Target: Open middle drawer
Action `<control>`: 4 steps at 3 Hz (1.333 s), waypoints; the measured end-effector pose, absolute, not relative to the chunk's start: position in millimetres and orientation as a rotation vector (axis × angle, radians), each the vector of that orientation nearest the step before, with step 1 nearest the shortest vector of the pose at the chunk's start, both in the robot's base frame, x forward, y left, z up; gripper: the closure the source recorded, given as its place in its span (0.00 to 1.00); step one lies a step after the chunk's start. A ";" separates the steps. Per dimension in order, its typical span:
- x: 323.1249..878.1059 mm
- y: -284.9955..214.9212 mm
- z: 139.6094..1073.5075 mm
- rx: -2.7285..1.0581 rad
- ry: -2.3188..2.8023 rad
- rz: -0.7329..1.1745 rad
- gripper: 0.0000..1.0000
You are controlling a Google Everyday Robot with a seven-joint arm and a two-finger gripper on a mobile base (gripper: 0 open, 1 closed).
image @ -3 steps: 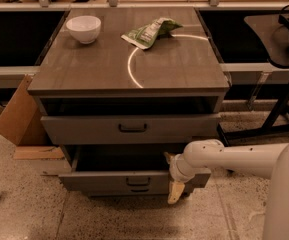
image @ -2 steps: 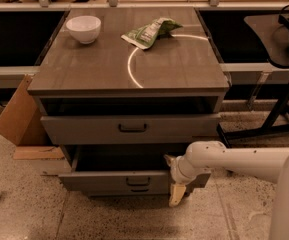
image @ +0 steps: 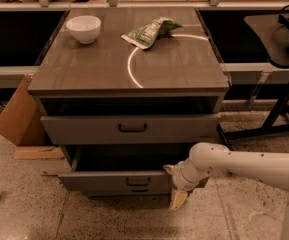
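Note:
The middle drawer (image: 114, 182) is the second grey front of the cabinet, with a small dark centre handle (image: 138, 181). It stands pulled out well past the top drawer (image: 84, 130), and its dark inside shows. My gripper (image: 174, 184) is at the right end of the middle drawer's front, on the white arm reaching in from the right. It is open, with one yellowish fingertip (image: 168, 169) above the front's top edge and the other (image: 178, 199) below it. The lowest drawer barely shows under the middle one.
A white bowl (image: 83, 28) and a green snack bag (image: 149, 32) lie on the cabinet top (image: 174, 69). A cardboard box (image: 16, 114) leans at the cabinet's left. A black stand (image: 279, 109) is at the right. The floor is speckled.

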State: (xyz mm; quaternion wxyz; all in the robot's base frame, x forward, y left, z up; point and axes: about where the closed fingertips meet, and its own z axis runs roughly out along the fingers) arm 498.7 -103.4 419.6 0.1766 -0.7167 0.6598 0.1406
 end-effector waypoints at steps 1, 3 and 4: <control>484.8 -102.5 427.0 -2.035 1.876 0.432 0.38; 466.1 -103.6 447.5 -2.033 1.868 0.432 0.84; 461.8 -102.9 449.2 -2.032 1.867 0.455 0.83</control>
